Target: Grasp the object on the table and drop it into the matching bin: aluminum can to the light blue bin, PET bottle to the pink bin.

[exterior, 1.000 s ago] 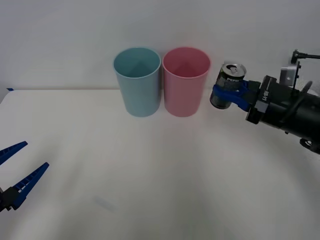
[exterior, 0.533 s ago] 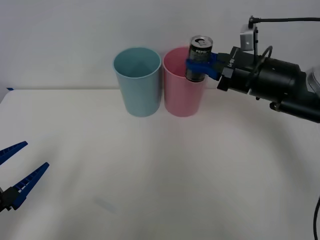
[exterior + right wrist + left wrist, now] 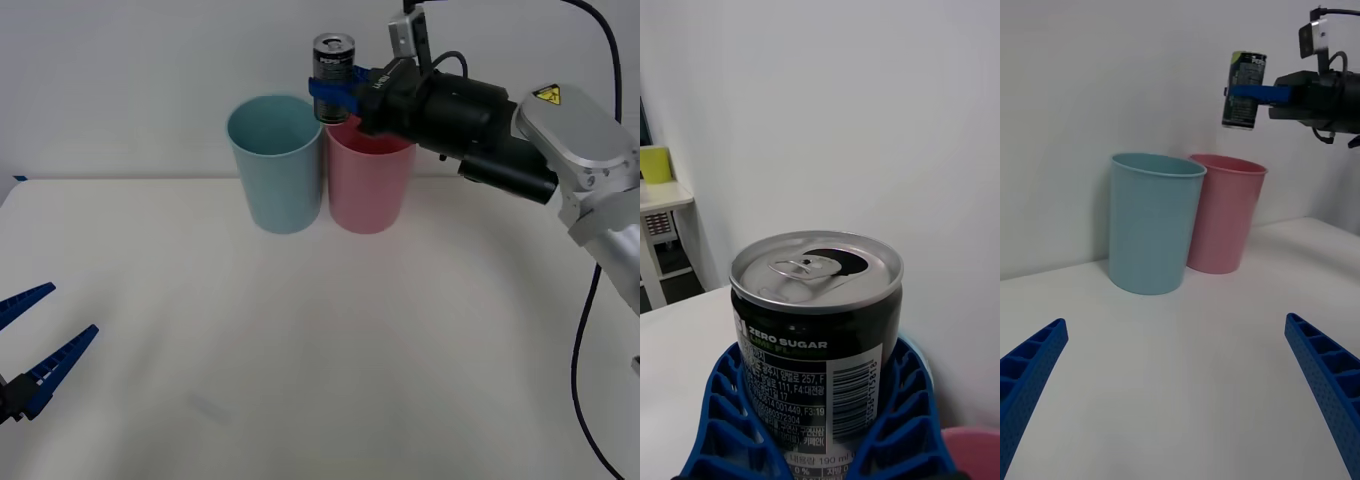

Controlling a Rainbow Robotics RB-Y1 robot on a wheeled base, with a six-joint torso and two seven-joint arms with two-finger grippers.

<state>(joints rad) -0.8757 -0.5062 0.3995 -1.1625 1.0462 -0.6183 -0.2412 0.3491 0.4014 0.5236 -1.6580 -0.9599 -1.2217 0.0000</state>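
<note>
My right gripper (image 3: 332,92) is shut on the aluminum can (image 3: 333,62), a small dark can with a silver pull-tab top (image 3: 817,267). It holds the can upright in the air, above the gap between the light blue bin (image 3: 275,165) and the pink bin (image 3: 370,168), at the pink bin's left rim. The left wrist view shows the can (image 3: 1244,90) high over the pink bin (image 3: 1223,214), beside the light blue bin (image 3: 1154,223). At the near left of the table (image 3: 320,340) my left gripper (image 3: 25,345) stands open and idle.
The two bins stand side by side at the back of the white table, close to a plain white wall. The right arm (image 3: 500,125) reaches in from the right above the pink bin.
My right gripper has carried the can up and to the left, from beside the pink bin's right side to above its left rim. The left gripper has not moved.
</note>
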